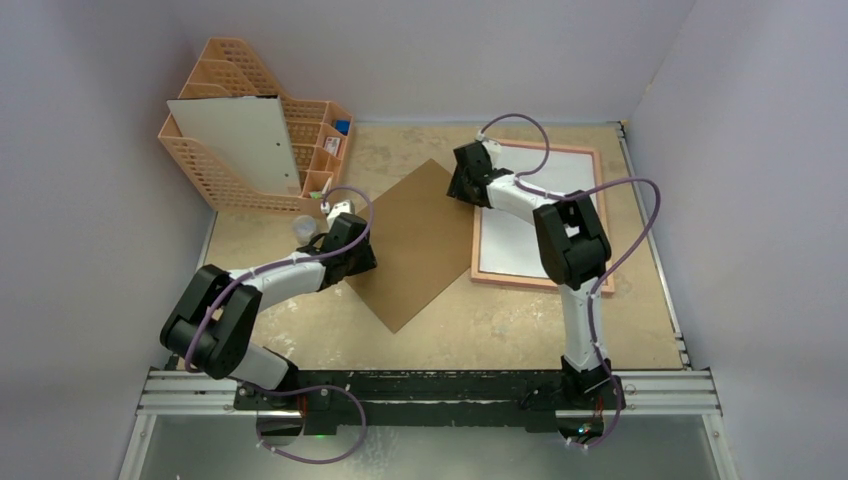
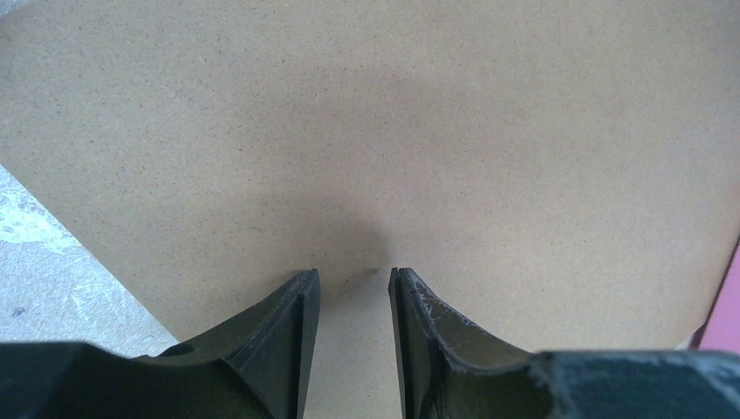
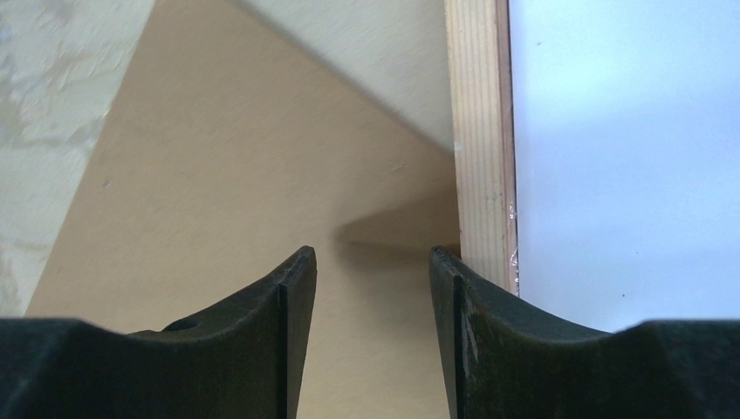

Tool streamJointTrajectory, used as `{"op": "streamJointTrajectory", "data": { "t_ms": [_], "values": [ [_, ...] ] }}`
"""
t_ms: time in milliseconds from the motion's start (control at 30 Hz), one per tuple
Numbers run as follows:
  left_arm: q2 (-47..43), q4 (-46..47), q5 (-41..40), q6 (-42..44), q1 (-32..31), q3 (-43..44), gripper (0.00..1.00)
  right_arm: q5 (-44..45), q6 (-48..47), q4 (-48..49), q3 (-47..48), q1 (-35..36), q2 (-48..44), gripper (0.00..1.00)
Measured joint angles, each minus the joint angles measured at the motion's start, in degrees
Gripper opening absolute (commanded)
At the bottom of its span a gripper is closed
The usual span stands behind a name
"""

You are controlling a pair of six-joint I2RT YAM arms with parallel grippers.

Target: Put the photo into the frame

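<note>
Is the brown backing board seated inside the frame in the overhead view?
No, the brown backing board lies flat on the table, to the left of the frame.

I work in a robot test cell, a lab bench boxed in for recording rather than a home or a shop. Plain pale walls [image 1: 110, 200] close the space off ahead of and to both sides of my left gripper [image 2: 353, 275] and right gripper [image 3: 373, 253]. Under my jaws lies a worn, scuffed table [image 1: 500, 330], blotched pale where its surface has rubbed away. Behind them my two arms are bolted to a bare aluminium rail [image 1: 670, 392], with purple cables [image 1: 659, 210] looping loose along the links. Ahead and left of my left jaws stands an orange mesh file rack [image 1: 235, 90], ordinary office ware.
</note>
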Motion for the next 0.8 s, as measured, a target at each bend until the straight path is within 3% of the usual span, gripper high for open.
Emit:
{"op": "streamJointTrajectory", "data": {
  "t_ms": [267, 567, 800],
  "values": [
    [0.3, 0.2, -0.2, -0.4, 0.0, 0.1, 0.39, 4.0, -1.3, -0.7, -4.5, -4.3, -2.5, 0.59],
    [1.6, -3.5, -1.6, 0.1, 0.0, 3.3, 0.40, 5.9, -1.6, -0.8, -6.5, -4.5, -3.8, 0.60],
    [3.2, -6.5, -5.1, 2.4, 0.2, 11.5, 0.55, 7.8, -1.5, -1.7, -7.0, -4.3, -4.3, 0.61]
  ]
}}
